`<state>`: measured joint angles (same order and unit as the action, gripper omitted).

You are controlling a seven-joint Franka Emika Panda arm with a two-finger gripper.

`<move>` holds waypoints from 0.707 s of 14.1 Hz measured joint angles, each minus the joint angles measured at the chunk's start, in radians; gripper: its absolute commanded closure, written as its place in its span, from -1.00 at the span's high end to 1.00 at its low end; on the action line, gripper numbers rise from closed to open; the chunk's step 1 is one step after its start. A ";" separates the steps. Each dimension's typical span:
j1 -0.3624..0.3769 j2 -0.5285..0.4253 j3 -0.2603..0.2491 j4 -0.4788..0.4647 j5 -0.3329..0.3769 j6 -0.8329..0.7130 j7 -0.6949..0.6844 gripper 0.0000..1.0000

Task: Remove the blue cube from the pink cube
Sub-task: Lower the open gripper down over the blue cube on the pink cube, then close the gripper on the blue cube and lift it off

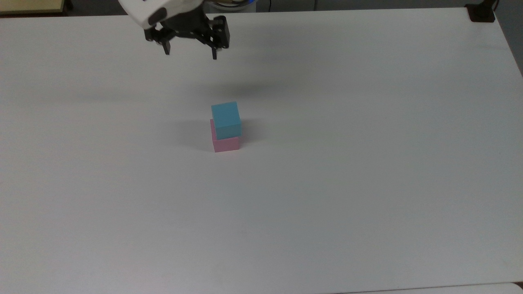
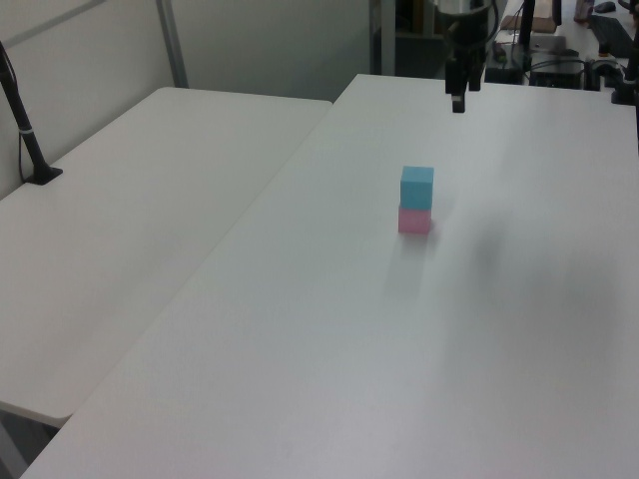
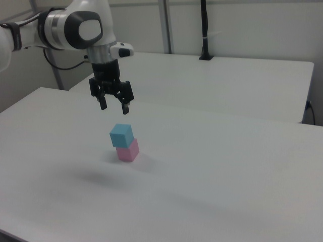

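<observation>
The blue cube (image 1: 226, 119) (image 2: 417, 186) (image 3: 121, 134) rests on top of the pink cube (image 1: 226, 143) (image 2: 414, 221) (image 3: 128, 150) near the middle of the white table (image 1: 367, 163). My gripper (image 1: 190, 54) (image 3: 115, 108) hangs in the air with its fingers open and nothing between them. In the top view it is above and to the left of the stack; in the right view it hovers just above the stack, a little to its left. In the left view the gripper (image 2: 458, 103) is beyond the stack.
A second white table (image 2: 150, 200) adjoins this one on the left view's left. A black post (image 2: 25, 130) stands on it. A black mount (image 1: 481, 12) sits at the top view's upper right corner.
</observation>
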<state>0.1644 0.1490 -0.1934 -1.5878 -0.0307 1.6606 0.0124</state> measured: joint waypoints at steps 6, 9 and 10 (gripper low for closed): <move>0.043 0.151 0.049 0.002 0.000 0.185 0.001 1.00; 0.049 0.209 0.049 0.003 -0.031 0.221 -0.017 1.00; 0.052 0.220 0.050 0.003 -0.032 0.226 -0.024 1.00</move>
<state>0.2162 0.3695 -0.1437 -1.5849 -0.0627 1.8862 -0.0120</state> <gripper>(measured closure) 0.000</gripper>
